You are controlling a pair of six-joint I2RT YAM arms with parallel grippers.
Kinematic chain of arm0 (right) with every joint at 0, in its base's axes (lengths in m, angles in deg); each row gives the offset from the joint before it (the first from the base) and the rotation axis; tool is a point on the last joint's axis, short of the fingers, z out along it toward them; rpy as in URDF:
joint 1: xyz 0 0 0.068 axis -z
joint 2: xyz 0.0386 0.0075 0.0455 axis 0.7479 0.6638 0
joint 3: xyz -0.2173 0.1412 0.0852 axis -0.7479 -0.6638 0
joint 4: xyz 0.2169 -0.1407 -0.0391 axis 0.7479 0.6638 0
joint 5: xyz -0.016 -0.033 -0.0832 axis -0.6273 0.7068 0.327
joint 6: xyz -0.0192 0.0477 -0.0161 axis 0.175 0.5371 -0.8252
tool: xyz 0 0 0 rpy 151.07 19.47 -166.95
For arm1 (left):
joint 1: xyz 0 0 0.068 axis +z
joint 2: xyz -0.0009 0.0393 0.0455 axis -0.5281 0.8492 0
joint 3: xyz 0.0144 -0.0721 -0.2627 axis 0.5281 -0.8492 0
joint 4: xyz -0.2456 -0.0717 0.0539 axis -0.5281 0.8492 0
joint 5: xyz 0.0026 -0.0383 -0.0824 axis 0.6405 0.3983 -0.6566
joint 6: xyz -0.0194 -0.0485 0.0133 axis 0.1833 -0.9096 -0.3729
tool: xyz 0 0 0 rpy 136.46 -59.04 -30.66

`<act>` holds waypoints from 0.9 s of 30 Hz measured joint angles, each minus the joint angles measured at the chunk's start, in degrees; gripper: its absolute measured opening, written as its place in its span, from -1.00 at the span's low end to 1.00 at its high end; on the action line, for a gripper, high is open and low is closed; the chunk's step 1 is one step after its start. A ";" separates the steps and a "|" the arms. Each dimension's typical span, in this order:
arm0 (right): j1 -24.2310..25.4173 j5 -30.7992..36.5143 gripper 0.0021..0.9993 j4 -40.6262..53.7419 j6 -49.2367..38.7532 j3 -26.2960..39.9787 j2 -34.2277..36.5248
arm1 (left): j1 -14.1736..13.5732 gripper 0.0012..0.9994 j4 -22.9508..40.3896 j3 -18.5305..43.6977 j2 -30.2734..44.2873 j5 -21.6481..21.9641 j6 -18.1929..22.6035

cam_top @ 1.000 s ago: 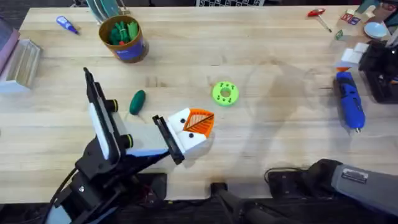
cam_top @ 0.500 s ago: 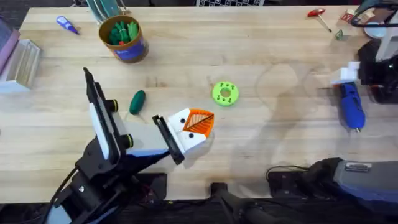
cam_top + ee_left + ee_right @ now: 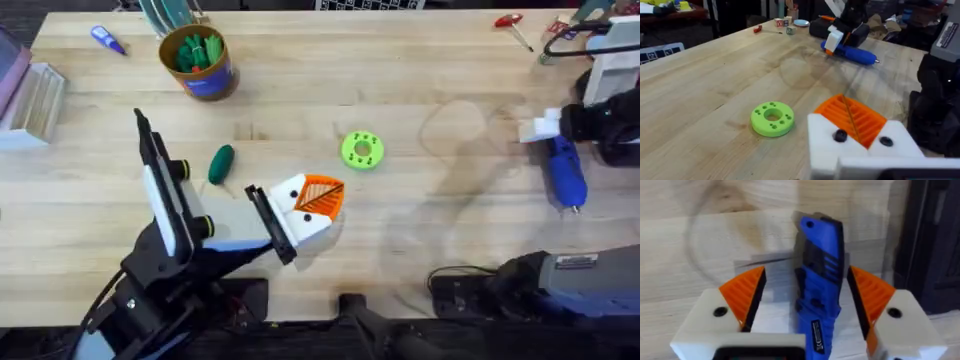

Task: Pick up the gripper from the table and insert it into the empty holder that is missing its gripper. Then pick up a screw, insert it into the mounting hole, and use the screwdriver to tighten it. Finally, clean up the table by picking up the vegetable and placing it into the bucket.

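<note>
Right gripper (image 3: 805,302) spread wide, ribbed orange pads (image 3: 746,292) flanking the glossy blue screwdriver (image 3: 819,275) flat on pale wood. Left gripper (image 3: 310,205) far off, white-mounted, closed and empty. Beyond: perforated lime disc (image 3: 362,150), smooth green vegetable (image 3: 221,163), round blue-banded bucket (image 3: 203,68).

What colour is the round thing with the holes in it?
Lime green. The round disc with holes shows best in the left wrist view, lying on the wooden table.

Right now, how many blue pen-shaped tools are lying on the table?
2: the thick blue screwdriver near the right edge, and a small blue pen at the far left corner.
</note>
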 joint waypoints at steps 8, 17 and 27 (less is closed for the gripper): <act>0.60 -0.04 0.98 -0.49 -0.17 0.00 2.90 | 0.00 -0.98 0.01 0.00 0.00 0.00 0.00; 2.20 -1.58 0.97 -0.45 -0.17 0.00 3.16 | 0.00 -0.98 -0.01 0.00 0.00 0.00 0.00; 2.51 -1.06 0.38 -1.43 -0.20 0.00 3.29 | 0.00 -0.98 -0.01 0.00 0.00 0.00 0.00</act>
